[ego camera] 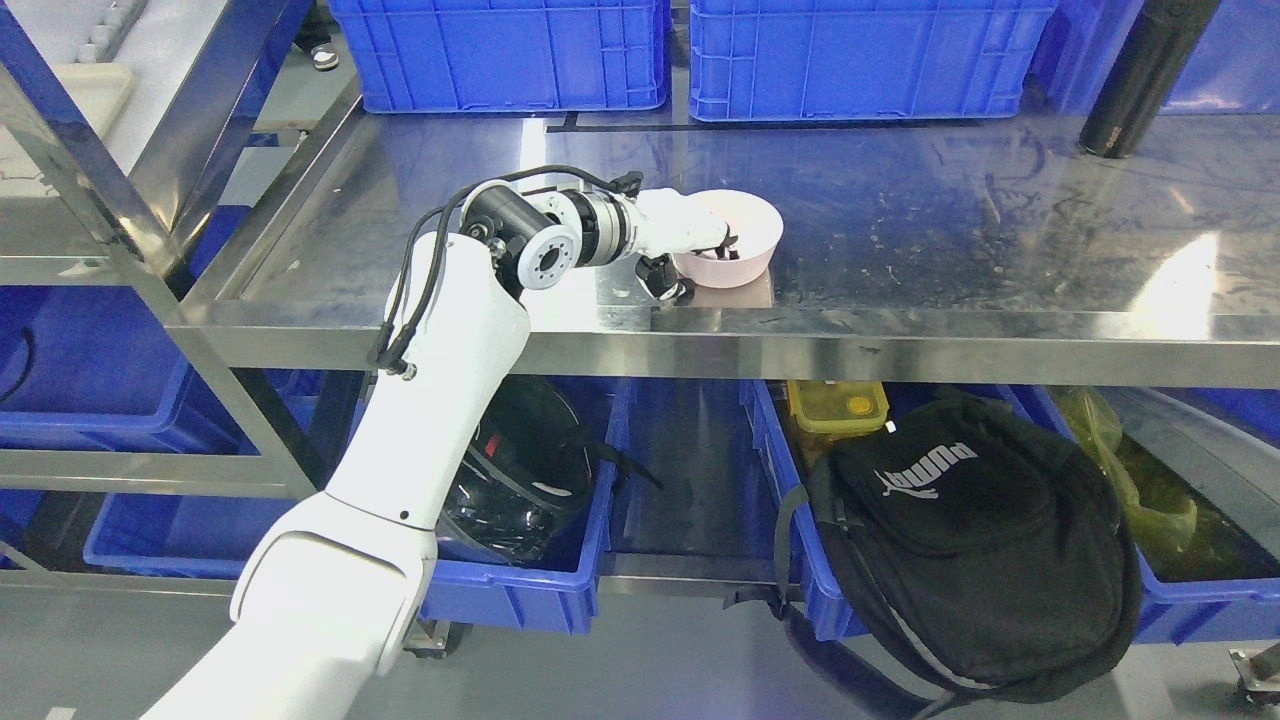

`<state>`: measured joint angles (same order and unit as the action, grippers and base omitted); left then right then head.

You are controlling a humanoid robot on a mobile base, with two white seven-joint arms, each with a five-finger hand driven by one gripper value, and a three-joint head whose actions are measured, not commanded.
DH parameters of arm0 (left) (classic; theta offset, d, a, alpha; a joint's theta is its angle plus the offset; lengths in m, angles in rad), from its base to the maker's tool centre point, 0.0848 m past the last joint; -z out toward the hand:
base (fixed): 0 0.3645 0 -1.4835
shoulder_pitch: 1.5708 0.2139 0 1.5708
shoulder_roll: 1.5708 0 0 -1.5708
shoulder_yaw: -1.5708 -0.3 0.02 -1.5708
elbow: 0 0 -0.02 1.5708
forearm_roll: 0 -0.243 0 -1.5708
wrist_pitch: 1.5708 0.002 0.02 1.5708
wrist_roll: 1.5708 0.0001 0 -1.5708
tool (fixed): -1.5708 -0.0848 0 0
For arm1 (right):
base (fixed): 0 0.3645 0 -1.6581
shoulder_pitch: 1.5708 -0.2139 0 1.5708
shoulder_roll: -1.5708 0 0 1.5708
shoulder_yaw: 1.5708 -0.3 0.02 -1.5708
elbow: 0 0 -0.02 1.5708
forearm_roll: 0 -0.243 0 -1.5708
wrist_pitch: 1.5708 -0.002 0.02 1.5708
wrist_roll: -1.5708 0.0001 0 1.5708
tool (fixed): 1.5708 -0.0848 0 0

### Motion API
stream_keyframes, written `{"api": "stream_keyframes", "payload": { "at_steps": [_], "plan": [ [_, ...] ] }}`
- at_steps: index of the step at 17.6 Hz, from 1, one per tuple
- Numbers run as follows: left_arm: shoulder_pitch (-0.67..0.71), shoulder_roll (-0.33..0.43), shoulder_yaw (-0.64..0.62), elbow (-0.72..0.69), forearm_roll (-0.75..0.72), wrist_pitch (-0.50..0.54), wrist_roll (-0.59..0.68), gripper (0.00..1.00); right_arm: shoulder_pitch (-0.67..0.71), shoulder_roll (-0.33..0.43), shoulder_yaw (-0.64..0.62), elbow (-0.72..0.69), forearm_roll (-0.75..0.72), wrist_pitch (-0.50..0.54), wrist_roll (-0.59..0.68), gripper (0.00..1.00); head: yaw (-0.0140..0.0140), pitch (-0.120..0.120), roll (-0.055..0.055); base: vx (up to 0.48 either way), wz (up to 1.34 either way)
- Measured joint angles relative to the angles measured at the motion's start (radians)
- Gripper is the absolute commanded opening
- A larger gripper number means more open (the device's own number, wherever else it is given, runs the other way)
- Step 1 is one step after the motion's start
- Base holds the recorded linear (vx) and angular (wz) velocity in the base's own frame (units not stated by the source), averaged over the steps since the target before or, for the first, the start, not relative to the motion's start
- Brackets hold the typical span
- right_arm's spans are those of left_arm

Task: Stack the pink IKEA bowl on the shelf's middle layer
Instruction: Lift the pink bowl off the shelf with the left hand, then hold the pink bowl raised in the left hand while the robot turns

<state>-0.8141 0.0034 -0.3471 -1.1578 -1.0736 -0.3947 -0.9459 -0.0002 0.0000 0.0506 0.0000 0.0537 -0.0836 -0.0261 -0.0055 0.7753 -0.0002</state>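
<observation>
A pale pink bowl (738,234) rests on the steel shelf layer (900,220), near its front edge. My left hand (700,252) reaches in from the lower left and grips the bowl's near left rim, with fingers over the rim and the thumb below it. The white forearm and wrist lie just left of the bowl. Part of the bowl's left side is hidden by the hand. The right arm does not show.
Two blue crates (500,50) (870,55) stand at the back of the shelf, with a black cylinder (1140,80) at the right. Below are blue bins, a black helmet (520,470), a black backpack (970,540) and a yellow lidded box (838,405).
</observation>
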Motion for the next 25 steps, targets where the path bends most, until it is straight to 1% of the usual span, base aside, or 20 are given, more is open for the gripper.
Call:
{"api": "stream_keyframes", "payload": {
  "at_steps": [4,6,12,18,21,25],
  "plan": [
    [-0.001,-0.001,0.046,0.002,0.025,-0.078,-0.015,0.0,0.0,0.0,0.0,0.0,0.0,0.0,0.0,1.0,0.0,0.0,0.0,0.0,0.0],
    [-0.003,-0.002,0.076,-0.005,0.046,-0.101,-0.018,0.0,0.0,0.0,0.0,0.0,0.0,0.0,0.0,1.0,0.0,0.0,0.0,0.004,-0.01],
    [-0.012,-0.002,0.159,-0.05,0.153,-0.172,-0.011,0.0,0.0,0.0,0.0,0.0,0.0,0.0,0.0,1.0,0.0,0.0,0.0,0.0,0.01],
    [0.0,-0.003,0.25,-0.108,0.286,-0.352,-0.01,0.0,0.0,0.0,0.0,0.0,0.0,0.0,0.0,1.0,0.0,0.0,0.0,-0.002,0.03],
    [0.036,-0.003,0.274,-0.139,0.351,-0.379,-0.006,0.0,0.0,0.0,0.0,0.0,0.0,0.0,0.0,1.0,0.0,0.0,0.0,-0.019,0.38],
    [0.122,-0.003,0.301,-0.188,0.452,-0.39,-0.001,0.0,0.001,0.0,0.0,0.0,0.0,0.0,0.0,1.0,0.0,0.0,0.0,-0.006,0.64]
  ]
}}
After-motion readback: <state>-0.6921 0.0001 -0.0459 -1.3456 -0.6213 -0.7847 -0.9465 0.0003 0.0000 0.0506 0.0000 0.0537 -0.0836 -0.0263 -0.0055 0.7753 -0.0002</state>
